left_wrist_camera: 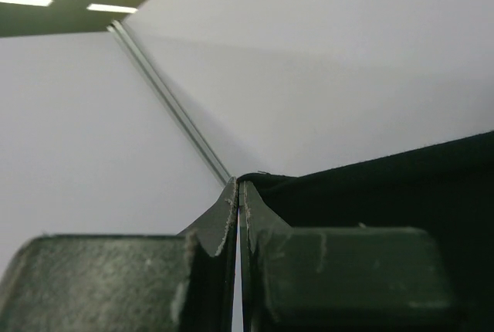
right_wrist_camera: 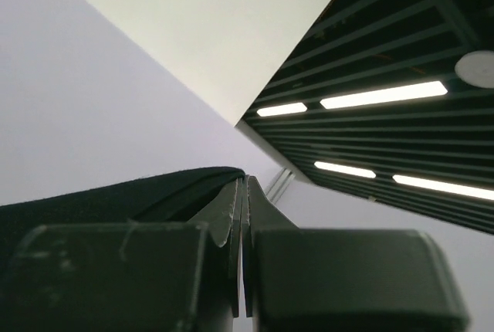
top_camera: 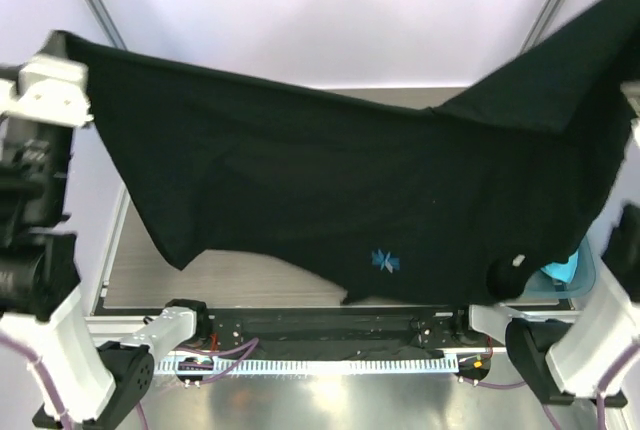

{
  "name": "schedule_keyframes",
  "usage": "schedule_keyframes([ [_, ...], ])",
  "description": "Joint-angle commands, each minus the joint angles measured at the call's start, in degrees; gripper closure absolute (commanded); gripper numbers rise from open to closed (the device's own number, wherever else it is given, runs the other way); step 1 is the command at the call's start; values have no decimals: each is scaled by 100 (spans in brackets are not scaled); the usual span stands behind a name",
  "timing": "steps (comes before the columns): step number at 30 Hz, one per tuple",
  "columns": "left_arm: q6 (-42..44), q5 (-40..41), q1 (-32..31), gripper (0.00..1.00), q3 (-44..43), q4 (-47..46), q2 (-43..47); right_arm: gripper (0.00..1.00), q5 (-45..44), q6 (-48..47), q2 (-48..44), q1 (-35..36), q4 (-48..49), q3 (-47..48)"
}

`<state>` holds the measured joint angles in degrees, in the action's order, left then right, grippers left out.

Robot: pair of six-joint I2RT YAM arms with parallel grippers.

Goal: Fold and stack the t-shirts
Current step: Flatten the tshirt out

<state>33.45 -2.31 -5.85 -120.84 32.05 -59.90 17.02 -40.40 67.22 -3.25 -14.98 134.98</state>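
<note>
Black cloth fills most of the top view: the large black t-shirt (top_camera: 330, 180) hangs in the air above the worktop (top_camera: 220, 280), stretched between the two arms and touching nothing else that can be seen. Its top edge sags from a raised corner over the worktop's left edge, then climbs to a higher corner past the right edge. The lower hem droops towards the near edge, lowest on the right. A small light-blue starburst mark (top_camera: 385, 261) sits low on the cloth, right of centre.

Seen from the left wrist, the left end effector (left_wrist_camera: 238, 189) has its jaws pressed narrow, with a corner of the black cloth pinched at the tips and the rest running off to the right. The right wrist view shows the right end effector (right_wrist_camera: 245, 185) clamped the same way, a fold of the shirt caught at its tips and trailing off to the left.

At the worktop's near right corner, a translucent teal tub (top_camera: 572, 272) shows partly below the hanging hem.
</note>
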Motion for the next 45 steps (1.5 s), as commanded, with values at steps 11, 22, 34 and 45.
schedule_keyframes([
  [11,522,-323,40,100,3108,-744,-1206,99,417,-335,1547,210,1050,-3195],
  [22,198,-1032,267,100,3516,-1307,-3884,99,-795,-1716,4022,1546,786,-3956],
  [34,-796,-965,857,100,607,-674,-6534,99,-1903,-1427,7207,1256,567,-500],
  [45,-682,-429,664,100,-1133,-534,-7826,99,-1921,-970,8316,817,1173,512],
])
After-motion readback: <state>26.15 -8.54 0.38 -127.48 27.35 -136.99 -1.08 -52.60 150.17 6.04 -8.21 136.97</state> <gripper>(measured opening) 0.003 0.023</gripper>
